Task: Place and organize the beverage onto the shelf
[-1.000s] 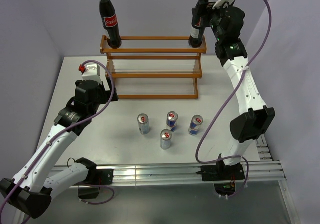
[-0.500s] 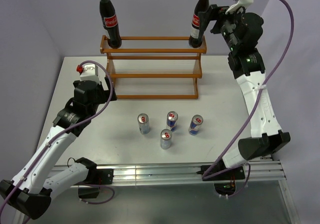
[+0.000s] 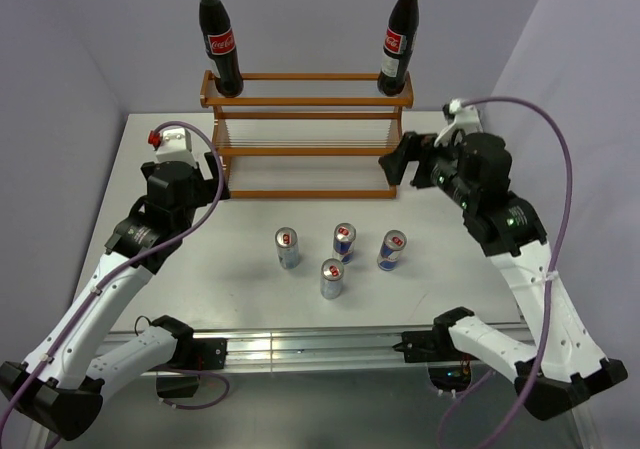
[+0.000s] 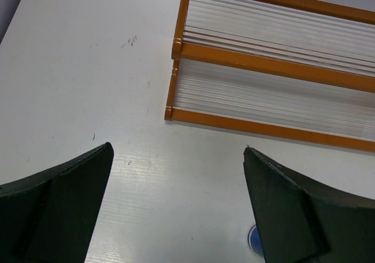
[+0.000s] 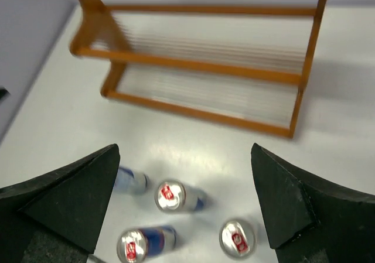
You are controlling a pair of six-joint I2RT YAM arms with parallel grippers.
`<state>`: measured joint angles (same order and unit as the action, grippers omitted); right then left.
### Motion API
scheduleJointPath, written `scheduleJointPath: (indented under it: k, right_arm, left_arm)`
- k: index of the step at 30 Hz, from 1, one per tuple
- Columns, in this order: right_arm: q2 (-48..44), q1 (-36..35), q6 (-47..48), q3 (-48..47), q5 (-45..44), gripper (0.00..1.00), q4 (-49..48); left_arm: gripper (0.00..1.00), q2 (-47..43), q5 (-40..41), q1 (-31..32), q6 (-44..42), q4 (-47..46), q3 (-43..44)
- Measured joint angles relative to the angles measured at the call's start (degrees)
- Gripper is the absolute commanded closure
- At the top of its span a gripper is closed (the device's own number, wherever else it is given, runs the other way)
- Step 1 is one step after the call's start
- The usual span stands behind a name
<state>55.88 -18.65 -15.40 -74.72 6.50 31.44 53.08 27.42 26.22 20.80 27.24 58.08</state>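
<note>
I am observing the left gripper (image 4: 177, 152) and the right gripper (image 5: 185, 149) both spread wide, holding nothing. Two cola bottles (image 3: 220, 44) are standing on the top tier of the shelf (image 3: 300, 194), beyond both grippers. Four cans (image 5: 170, 195) are standing beneath the right gripper.

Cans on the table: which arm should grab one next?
Probably right: the right gripper, open, points toward the cans, all four in its wrist view. The left gripper faces the shelf.
</note>
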Motion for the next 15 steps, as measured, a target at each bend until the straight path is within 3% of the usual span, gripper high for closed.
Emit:
scheduleJointPath:
  k: [7,15]
  right_arm:
    - [-6.1,-12.09,-3.72,10.82,-14.51,0.0,11.39]
    - [-7.15,-17.55,-7.32,19.96,-19.19,0.02,15.89]
  left_arm:
    - [0.0,0.31,1.22,-0.52,0.68,0.02,0.0]
    - [0.01,0.76,1.36,-0.52,0.9,0.2,0.0]
